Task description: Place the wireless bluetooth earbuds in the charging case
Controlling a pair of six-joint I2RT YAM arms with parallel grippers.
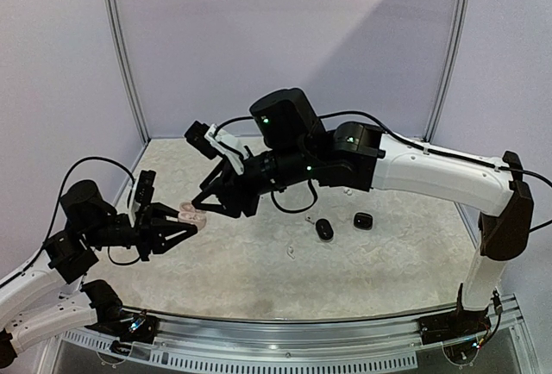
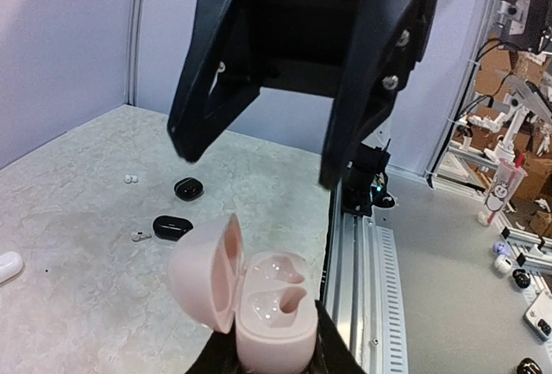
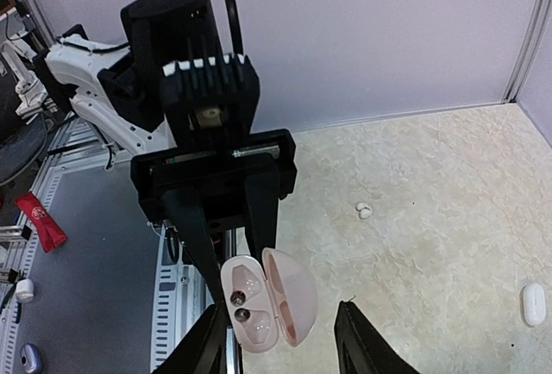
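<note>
An open pink charging case (image 2: pixel 274 305) sits upright between my left gripper's (image 2: pixel 272 344) fingers, its lid (image 2: pixel 205 272) swung to the left. Both its sockets look empty. My left gripper (image 1: pixel 191 216) is shut on the case. Just above it my right gripper (image 2: pixel 259 167) hangs open, with nothing between its fingers (image 2: pixel 191 124). In the right wrist view the case (image 3: pixel 252 301) lies just beyond my right gripper (image 3: pixel 280 352). A pair of small white earbuds (image 3: pixel 363 210) lies on the table (image 2: pixel 86 219), far from both grippers; the same earbuds (image 2: pixel 130 178) show in the left wrist view.
Two black oval cases (image 1: pixel 323 228) (image 1: pixel 363 221) lie mid-table. A white case (image 3: pixel 534 303) lies further out. A tiny white piece (image 2: pixel 138 236) sits beside the nearer black case (image 2: pixel 172 227). The metal rail (image 2: pixel 354 262) runs along the table's near edge.
</note>
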